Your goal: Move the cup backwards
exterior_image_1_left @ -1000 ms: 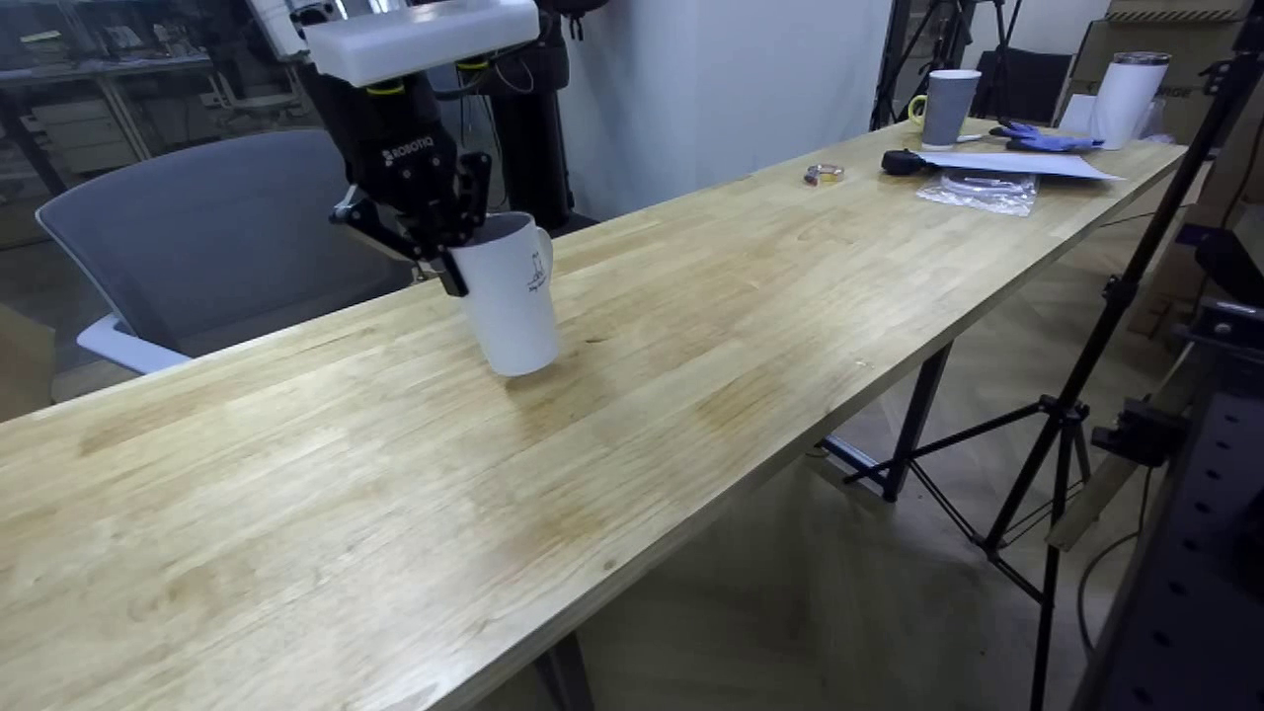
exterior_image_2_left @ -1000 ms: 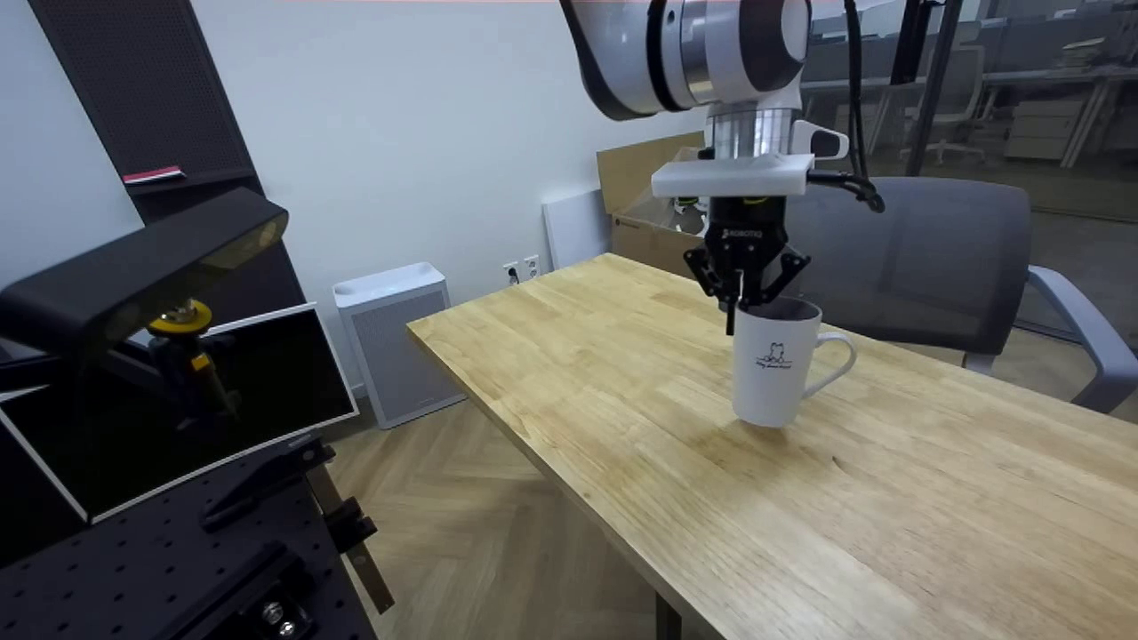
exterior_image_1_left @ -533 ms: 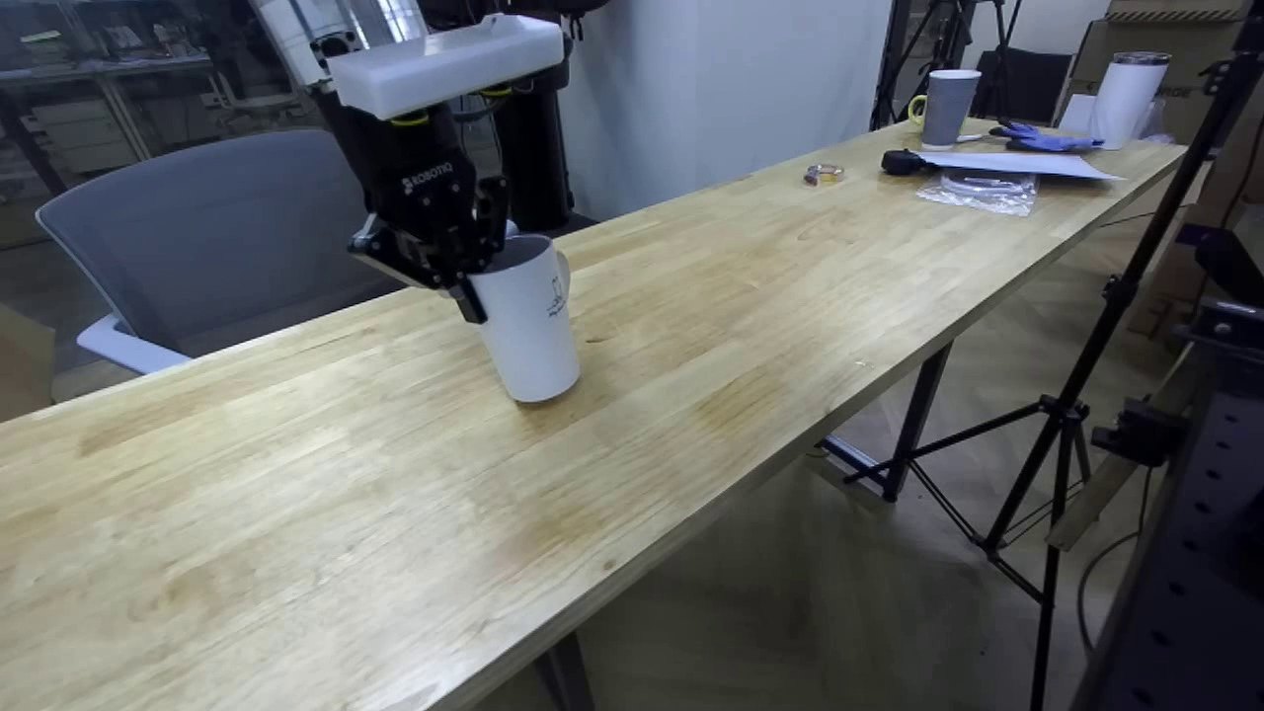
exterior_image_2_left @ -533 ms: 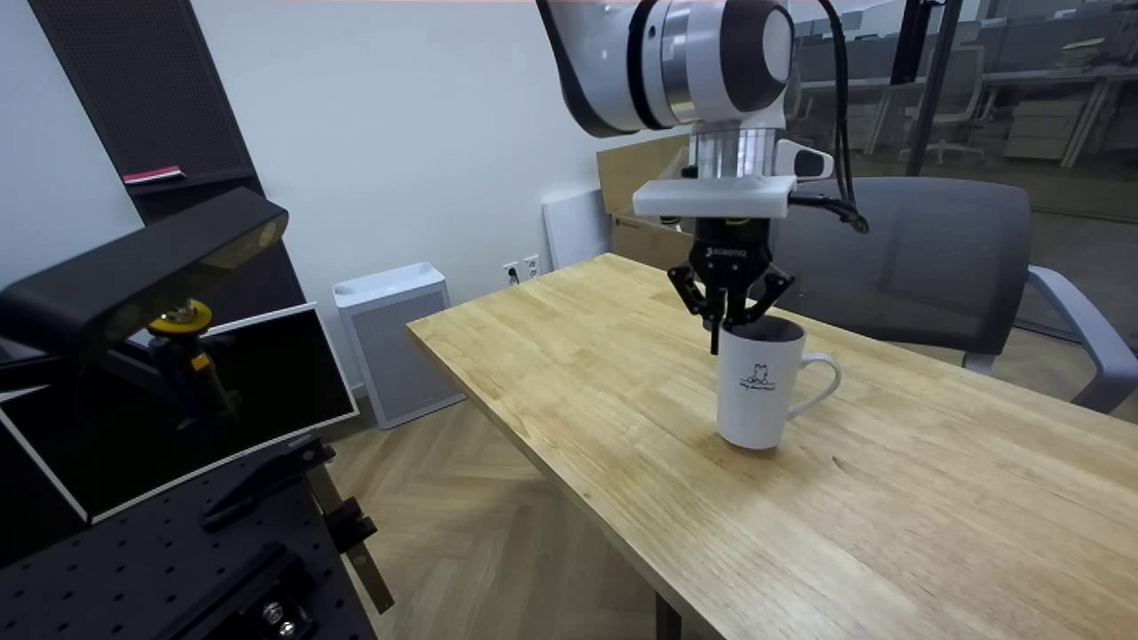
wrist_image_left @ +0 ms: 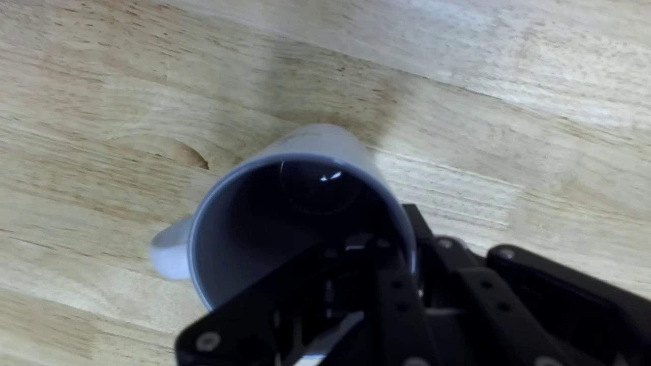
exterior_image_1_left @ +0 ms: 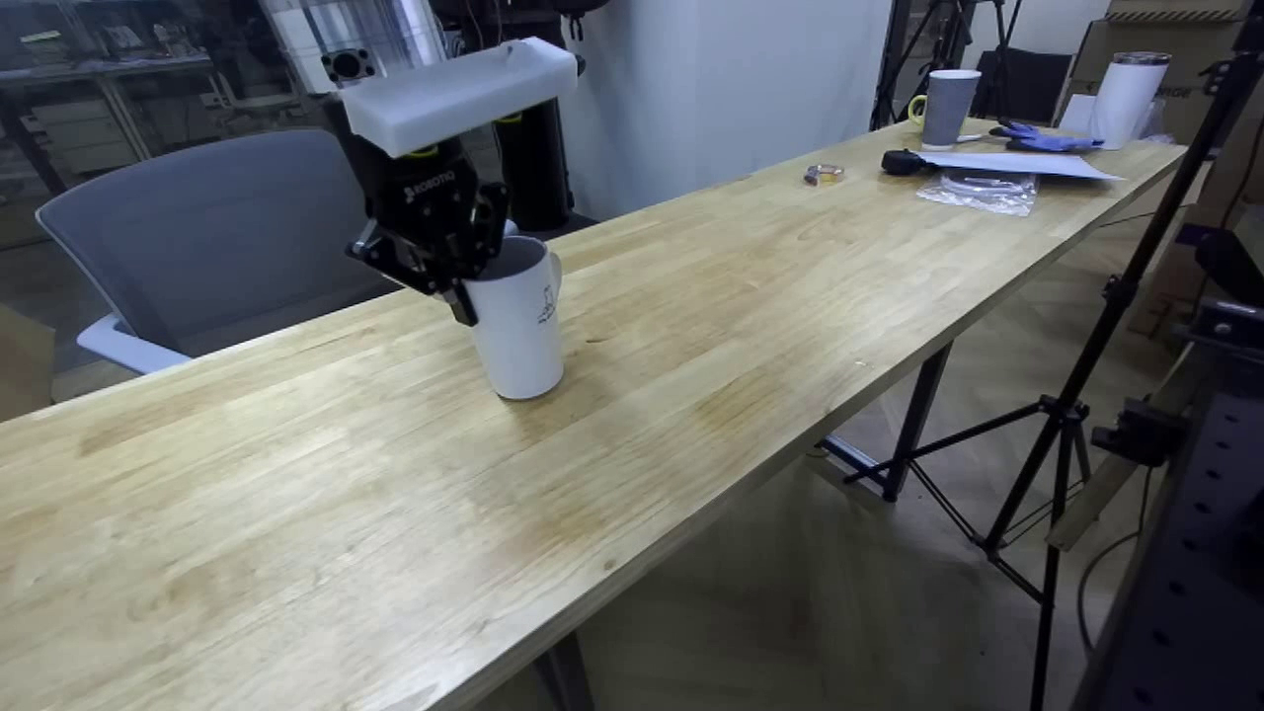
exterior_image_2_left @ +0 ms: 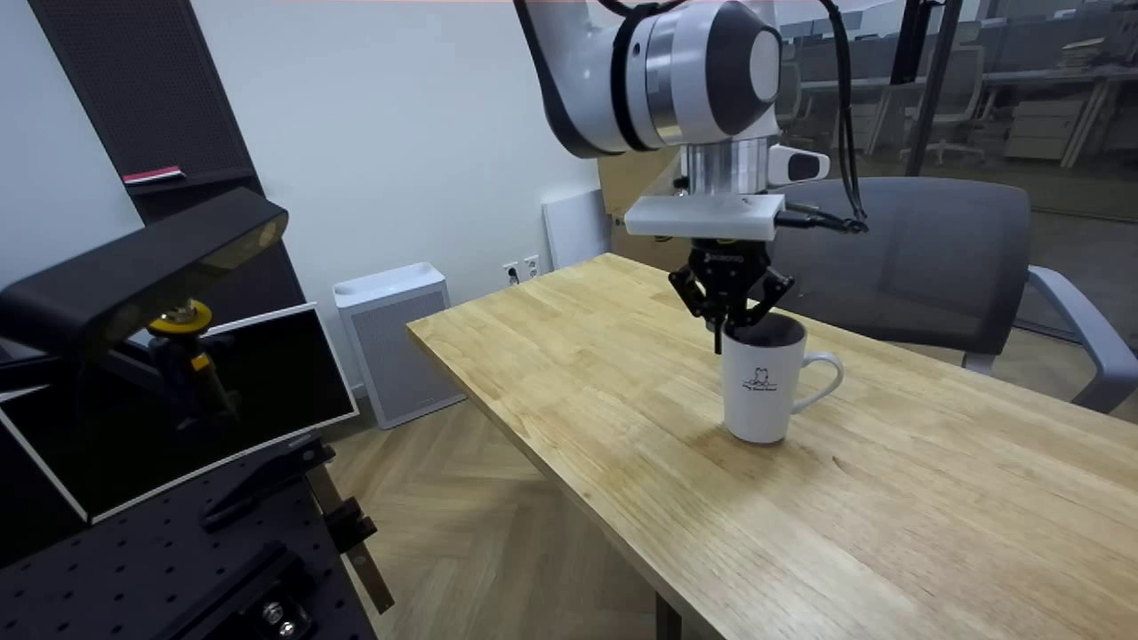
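The cup is a white, slightly tapered mug with a dark interior, a small dark print and a side handle. It stands nearly upright on the wooden table, and its base appears to touch the top. It also shows in an exterior view with its handle at the right. My gripper points down at its rim, with one finger inside and one outside. In the wrist view the gripper is shut on the cup's wall, and the handle lies on the opposite side. The inner fingertip is hard to see in the dark interior.
The wooden table has a long front edge. At its far end are a grey paper cup, a white tumbler, blue gloves, papers and a plastic bag. A tape roll lies nearer. A chair stands behind the table.
The cup came down with the gripper from slightly above the table onto it. It has become more upright, and in the last half second it shifted slightly. The grip has not changed.
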